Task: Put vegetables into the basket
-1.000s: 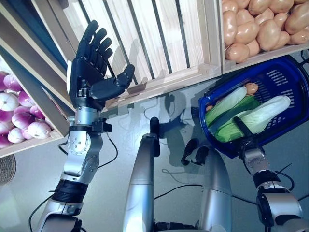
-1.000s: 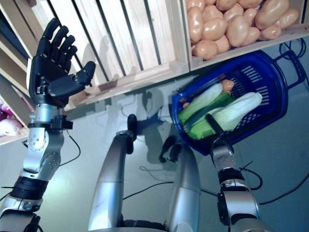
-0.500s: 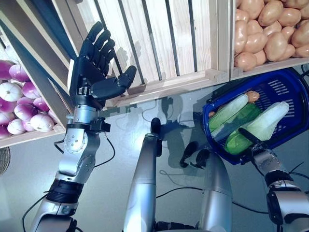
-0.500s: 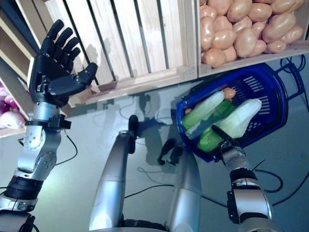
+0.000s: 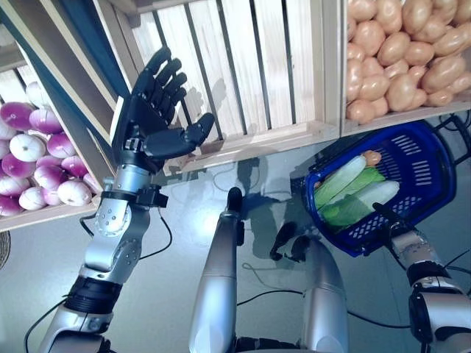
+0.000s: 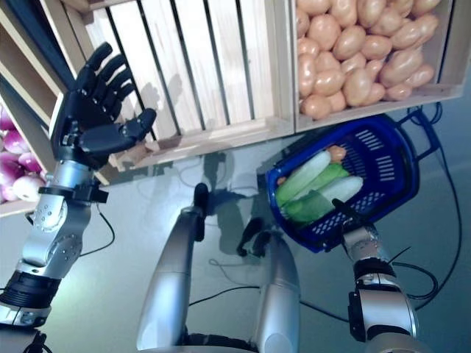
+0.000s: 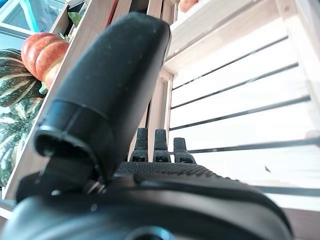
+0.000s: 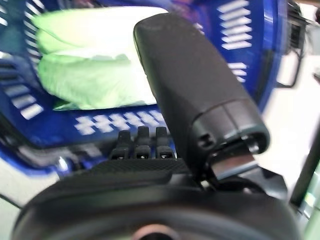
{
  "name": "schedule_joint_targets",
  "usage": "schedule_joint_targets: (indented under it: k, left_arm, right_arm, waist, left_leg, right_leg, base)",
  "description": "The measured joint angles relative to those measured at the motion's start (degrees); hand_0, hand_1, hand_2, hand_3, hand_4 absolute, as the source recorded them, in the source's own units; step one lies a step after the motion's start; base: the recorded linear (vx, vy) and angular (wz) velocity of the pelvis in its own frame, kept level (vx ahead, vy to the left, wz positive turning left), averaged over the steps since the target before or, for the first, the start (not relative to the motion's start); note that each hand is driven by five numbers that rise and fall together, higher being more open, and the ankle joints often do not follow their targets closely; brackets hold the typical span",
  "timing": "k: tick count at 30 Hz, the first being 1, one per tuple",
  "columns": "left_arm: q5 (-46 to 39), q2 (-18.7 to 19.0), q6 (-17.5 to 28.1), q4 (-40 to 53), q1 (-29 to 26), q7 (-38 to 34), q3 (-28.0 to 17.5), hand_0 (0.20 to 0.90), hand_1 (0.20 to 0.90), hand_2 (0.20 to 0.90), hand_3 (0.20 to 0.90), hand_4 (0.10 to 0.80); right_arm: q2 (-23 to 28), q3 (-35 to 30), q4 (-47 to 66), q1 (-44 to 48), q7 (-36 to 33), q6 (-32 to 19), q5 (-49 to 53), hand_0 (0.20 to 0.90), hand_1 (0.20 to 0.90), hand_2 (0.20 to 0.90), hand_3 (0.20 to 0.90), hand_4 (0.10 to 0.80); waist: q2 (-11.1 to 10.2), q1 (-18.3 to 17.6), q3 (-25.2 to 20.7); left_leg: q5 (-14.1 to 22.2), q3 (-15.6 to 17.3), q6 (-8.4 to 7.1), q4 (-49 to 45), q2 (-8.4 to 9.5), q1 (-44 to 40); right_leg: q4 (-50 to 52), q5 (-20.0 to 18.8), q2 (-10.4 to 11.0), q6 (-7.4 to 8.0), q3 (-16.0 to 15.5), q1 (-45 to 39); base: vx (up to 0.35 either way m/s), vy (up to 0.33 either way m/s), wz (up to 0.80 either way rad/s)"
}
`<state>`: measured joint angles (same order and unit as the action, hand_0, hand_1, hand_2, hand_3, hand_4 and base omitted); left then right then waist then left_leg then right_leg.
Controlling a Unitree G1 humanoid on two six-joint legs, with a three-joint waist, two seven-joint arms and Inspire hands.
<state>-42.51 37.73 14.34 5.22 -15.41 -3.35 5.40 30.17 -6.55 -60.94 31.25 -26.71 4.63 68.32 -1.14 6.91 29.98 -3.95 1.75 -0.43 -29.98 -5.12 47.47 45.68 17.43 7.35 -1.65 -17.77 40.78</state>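
A blue plastic basket (image 5: 436, 170) is below the potato crate at the right. It holds pale green cabbages (image 5: 355, 193) and a small orange vegetable (image 5: 373, 157). My right hand (image 5: 391, 221) is open at the basket's near rim. In the right wrist view its thumb (image 8: 190, 85) and fingers (image 8: 140, 142) are apart with nothing between them. My left hand (image 5: 152, 112) is raised with fingers spread and holds nothing. It is in front of an empty slatted wooden crate (image 5: 254, 70).
A crate of brown potatoes (image 5: 397, 48) stands at the upper right. Purple and white onions (image 5: 33, 162) fill a crate at the left. The left wrist view shows an orange pumpkin (image 7: 42, 50) and a striped green squash (image 7: 12, 100) on a shelf.
The whole picture has shifted with the camera. The basket by my right hand now looks smaller and farther away. My left hand stays raised and open.
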Motion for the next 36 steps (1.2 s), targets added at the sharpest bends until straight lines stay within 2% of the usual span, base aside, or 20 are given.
schedule_joint_targets:
  k: [4, 8, 10, 11, 14, 17, 19, 21, 24, 26, 28, 29, 32, 34, 36]
  left_arm:
    - [0.0, -0.1, 0.0, -0.4, 1.9, 2.1, 0.6, 0.9, 0.9, 0.9, 0.9, 0.8]
    - [1.4, 0.0, 0.0, -1.4, 2.1, 4.0, 1.1, 0.9, 0.9, 0.9, 0.9, 0.8]
    - [2.7, 0.8, 0.0, -1.9, 3.0, 4.3, 1.1, 0.9, 0.9, 0.9, 0.9, 0.8]
    - [4.2, 1.1, 0.0, -2.3, 4.1, 4.7, 1.0, 0.9, 0.9, 0.9, 0.9, 0.8]
    - [5.7, 1.1, -0.3, -3.6, 7.6, 6.2, 0.8, 0.9, 0.9, 0.9, 0.9, 0.8]
    - [8.5, -0.7, -1.2, -5.7, 11.4, 8.2, 0.7, 0.9, 0.9, 0.9, 0.9, 0.8]
    - [11.5, -3.1, -1.7, -8.9, 15.0, 10.1, 0.7, 0.9, 0.9, 0.9, 0.9, 0.8]
    - [13.0, -5.3, -2.2, -13.1, 17.5, 11.1, 1.0, 0.9, 0.9, 0.9, 0.9, 0.8]
    - [16.2, -8.1, -2.3, -22.8, 19.5, 11.5, 3.0, 0.9, 0.9, 0.9, 0.9, 0.8]
    - [18.2, -8.7, -2.8, -28.4, 21.1, 11.2, 5.6, 0.9, 0.9, 0.9, 0.9, 0.8]
    - [18.8, -10.0, -3.0, -31.7, 22.4, 11.3, 6.4, 0.9, 0.9, 0.9, 0.9, 0.8]
    - [20.3, -11.1, -2.7, -36.0, 21.6, 11.2, 7.9, 0.9, 0.9, 0.9, 0.9, 0.8]
    - [24.2, -12.1, -2.6, -40.5, 22.0, 11.0, 11.0, 0.9, 0.9, 0.9, 0.9, 0.8]
    - [28.6, -14.8, -1.3, -49.8, 19.9, 10.5, 13.5, 0.9, 0.9, 0.9, 0.9, 0.8]
    - [31.1, -15.8, -1.0, -54.6, 19.4, 10.0, 15.0, 0.9, 0.9, 0.9, 0.9, 0.8]
  right_arm:
    - [-0.2, -0.2, 0.1, -1.8, -1.6, -3.8, -0.1, 0.9, 0.9, 0.9, 0.9, 0.8]
    - [-0.8, -0.1, 2.4, -5.6, -1.5, -5.0, -1.5, 0.9, 0.9, 0.9, 0.9, 0.8]
    - [-2.2, 0.4, 4.4, -7.7, -1.5, -6.0, -6.4, 0.9, 0.9, 0.9, 0.9, 0.8]
    - [-3.7, 0.6, 7.0, -10.0, -1.5, -6.8, -9.7, 0.9, 0.9, 0.9, 0.9, 0.8]
    - [-7.2, 1.1, 14.6, -16.1, -1.4, -8.1, -17.1, 0.9, 0.9, 0.9, 0.9, 0.8]
    - [-11.6, 4.7, 22.6, -23.2, -1.3, -8.8, -25.4, 0.9, 0.9, 0.9, 0.9, 0.8]
    - [-14.4, 7.7, 28.2, -28.5, 0.8, -8.8, -30.9, 0.9, 0.9, 0.9, 0.9, 0.8]
    - [-14.7, 10.1, 29.3, -31.3, 4.1, -8.7, -35.2, 0.9, 0.9, 0.9, 0.9, 0.8]
    - [-14.7, 13.1, 26.8, -34.6, 9.9, -8.6, -39.6, 0.9, 0.9, 0.9, 0.9, 0.8]
    - [-14.6, 14.7, 23.8, -36.1, 12.7, -8.5, -43.4, 0.9, 0.9, 0.9, 0.9, 0.8]
    - [-14.5, 15.0, 21.1, -36.7, 14.9, -8.6, -45.8, 0.9, 0.9, 0.9, 0.9, 0.8]
    - [-14.3, 15.2, 17.4, -36.3, 16.0, -8.6, -47.9, 0.9, 0.9, 0.9, 0.9, 0.8]
    - [-14.0, 17.0, 13.0, -36.4, 18.0, -7.7, -50.6, 0.9, 0.9, 0.9, 0.9, 0.8]
    - [-14.2, 18.6, 4.7, -35.0, 20.3, -6.9, -52.2, 0.9, 0.9, 0.9, 0.9, 0.8]
    - [-14.6, 18.7, 0.8, -35.1, 22.0, -6.0, -52.3, 0.9, 0.9, 0.9, 0.9, 0.8]
  waist:
    - [-0.2, -1.4, 0.0]
    - [-0.7, -1.6, -0.3]
    - [-0.9, -1.8, -0.5]
    - [-0.9, -2.3, -0.5]
    - [-0.8, -2.8, -0.7]
    - [-0.6, -4.0, -2.0]
    - [-0.2, -5.2, -5.7]
    - [0.6, -6.1, -8.6]
    - [1.4, -6.7, -14.9]
    - [1.8, -7.6, -18.6]
    - [2.2, -7.8, -20.8]
    - [2.7, -8.1, -21.5]
    - [3.1, -8.4, -22.2]
    - [3.6, -9.1, -23.3]
    - [3.6, -9.2, -24.3]
  left_leg:
    - [-1.5, 2.7, -1.05, 11.7, -0.96, -11.2]
    - [-2.7, 4.6, -0.91, 17.1, -1.14, -18.7]
    - [-4.6, 5.3, 0.07, 20.0, -0.93, -21.7]
    - [-5.3, 6.2, 1.13, 21.4, -0.77, -23.5]
    - [-5.5, 7.6, 1.64, 24.7, 0.0, -28.1]
    - [-5.3, 8.2, 1.75, 27.6, 0.61, -32.8]
    - [-5.2, 8.8, 1.7, 29.6, 0.92, -35.2]
    - [-4.9, 9.4, 1.72, 31.3, 1.31, -37.8]
    - [-4.4, 10.1, 1.42, 33.3, 1.67, -41.1]
    - [-4.2, 10.6, 1.24, 34.7, 1.89, -43.1]
    - [-4.1, 11.0, 1.2, 35.0, 1.96, -43.3]
    - [-4.0, 11.0, 1.29, 35.0, 2.15, -44.0]
    - [-3.6, 11.2, 1.29, 35.0, 2.25, -44.9]
    - [-3.6, 11.3, 1.37, 35.0, 2.37, -45.3]
    - [-3.3, 11.5, 1.25, 35.0, 2.31, -45.8]
  right_leg:
    - [-12.5, -4.6, -2.0, 1.09, -0.1, -10.4]
    - [-19.1, -6.2, -2.7, 2.19, 1.1, -17.5]
    - [-21.6, -6.8, -3.1, 2.93, 1.7, -20.0]
    - [-23.1, -7.0, -3.1, 3.3, 1.8, -21.7]
    - [-26.2, -7.6, -2.9, 4.27, 2.7, -25.7]
    - [-30.1, -7.9, -2.9, 4.78, 2.9, -30.6]
    - [-33.0, -8.2, -3.0, 5.41, 3.3, -33.0]
    - [-35.2, -8.5, -3.0, 5.82, 3.7, -35.6]
    - [-38.6, -8.9, -3.1, 6.31, 4.5, -38.9]
    - [-40.2, -8.9, -3.1, 6.45, 4.7, -40.5]
    - [-40.9, -9.0, -3.1, 6.59, 4.9, -40.7]
    - [-41.6, -9.2, -3.0, 6.75, 4.8, -41.7]
    - [-41.9, -9.2, -2.8, 6.81, 5.0, -42.6]
    - [-42.4, -9.4, -2.8, 6.95, 5.0, -43.3]
    - [-42.4, -9.3, -2.9, 6.94, 5.1, -43.6]
  base:
    - [-0.036, 0.06, -0.08]
    - [0.011, 0.094, -0.15]
    - [0.051, 0.148, -0.2]
    - [0.063, 0.147, -0.08]
    - [0.083, 0.136, -0.12]
    - [0.159, 0.14, -0.04]
    - [0.172, 0.149, -0.07]
    - [0.147, 0.114, -0.16]
    - [0.136, 0.122, -0.15]
    - [0.084, 0.13, -0.06]
    - [0.077, 0.142, -0.08]
    - [0.058, 0.123, -0.02]
    - [0.042, 0.109, -0.05]
    - [0.048, 0.077, 0.0]
    - [0.055, 0.054, -0.06]
